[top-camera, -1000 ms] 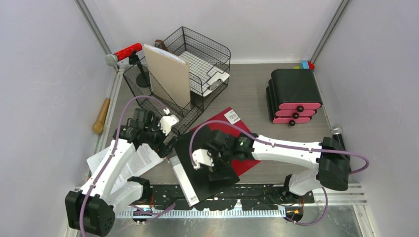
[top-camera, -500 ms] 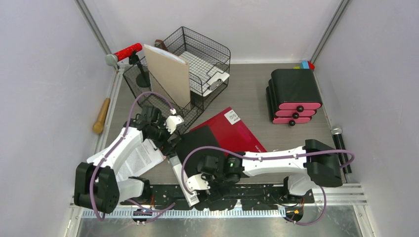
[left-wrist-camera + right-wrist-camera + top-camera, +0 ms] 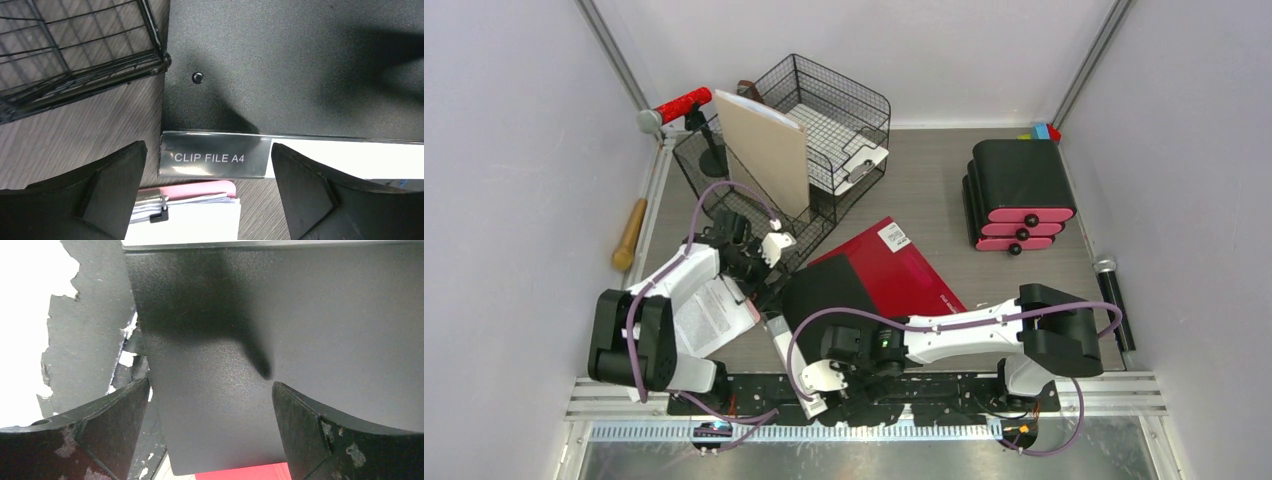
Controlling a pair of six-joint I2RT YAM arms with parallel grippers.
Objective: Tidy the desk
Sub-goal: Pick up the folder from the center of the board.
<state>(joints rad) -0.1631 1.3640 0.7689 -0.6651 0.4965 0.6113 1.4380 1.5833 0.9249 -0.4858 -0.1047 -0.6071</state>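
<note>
On the counter (image 3: 934, 190), a black file (image 3: 824, 285) overlaps a red folder (image 3: 894, 270), its corner beside the wire rack (image 3: 844, 100). The left tool (image 3: 207, 146) and right tool (image 3: 210, 385) gape wide above it, empty.

Holds the left arm (image 3: 686, 285) folded forward from its base toward the left edge of the black folder (image 3: 824, 290), left gripper (image 3: 207, 150) pointing down over the labelled spine, jaws spread wide. Stretches the right arm (image 3: 964, 325) low and leftward along the folder's near edge, right gripper (image 3: 210, 385) above the cover, jaws likewise parted.
</note>
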